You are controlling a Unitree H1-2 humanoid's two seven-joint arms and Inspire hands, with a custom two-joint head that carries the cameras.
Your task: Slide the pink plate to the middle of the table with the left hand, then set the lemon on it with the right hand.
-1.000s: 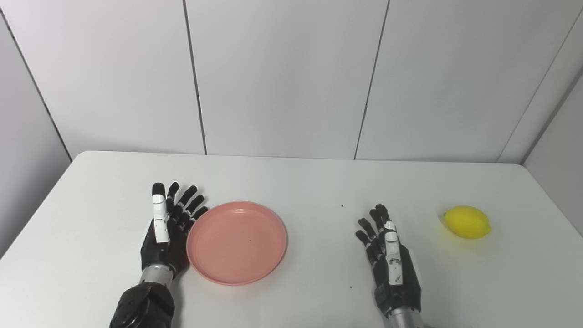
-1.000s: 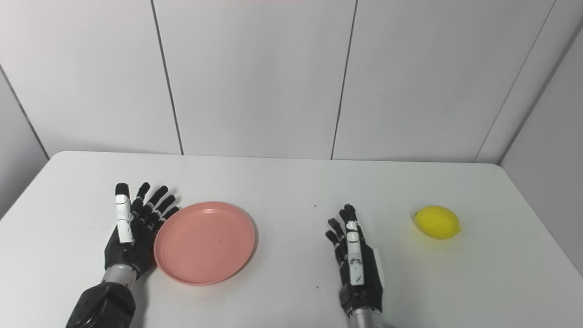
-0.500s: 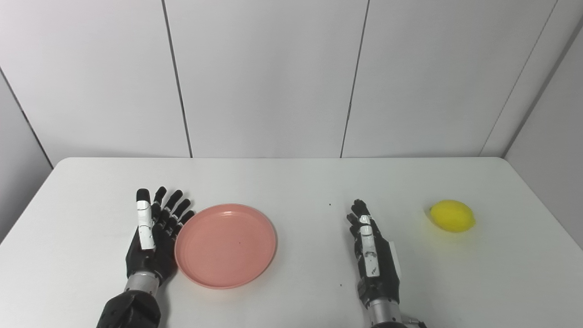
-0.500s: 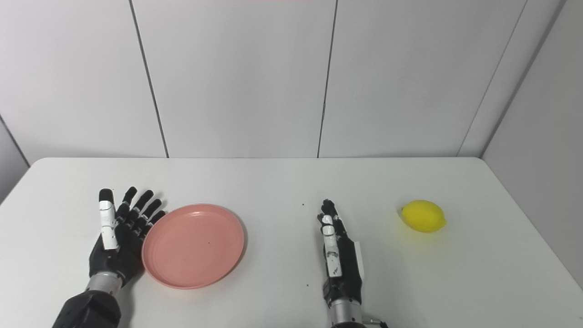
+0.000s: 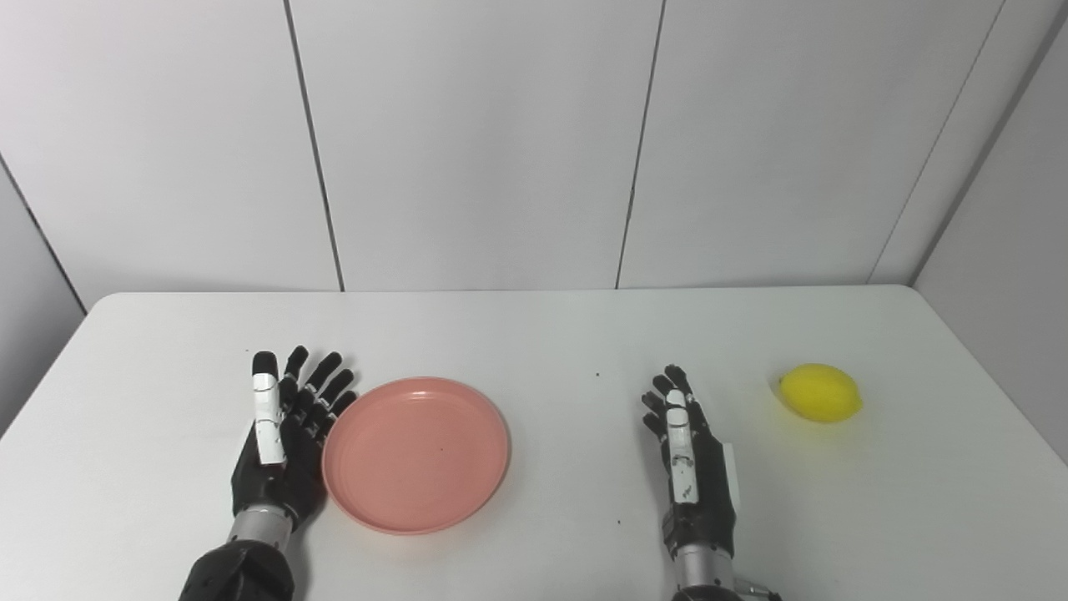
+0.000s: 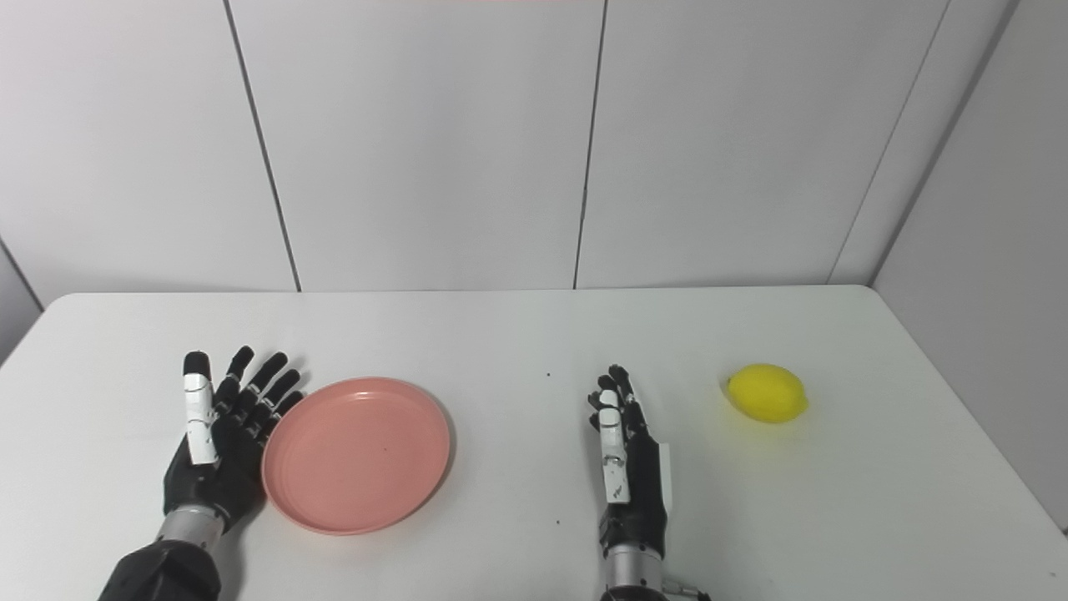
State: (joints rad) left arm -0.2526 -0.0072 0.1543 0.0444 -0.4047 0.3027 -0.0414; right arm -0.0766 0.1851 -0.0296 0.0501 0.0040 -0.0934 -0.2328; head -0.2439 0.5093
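Left hand (image 5: 279,455) low at left, little-finger edge right beside left rim of pink plate (image 5: 415,455), fingers (image 5: 321,391) spread, holding nothing. Right hand (image 5: 692,467) low at right of centre, edge-on, fingers straight and close together, holding nothing. Pink plate flat on white tabletop (image 5: 534,334), left of centre, empty. Right hand well apart from plate. Lemon (image 5: 819,392) further back at right, on its side on tabletop, apart from right hand. Grey panelled wall (image 5: 476,142) behind.
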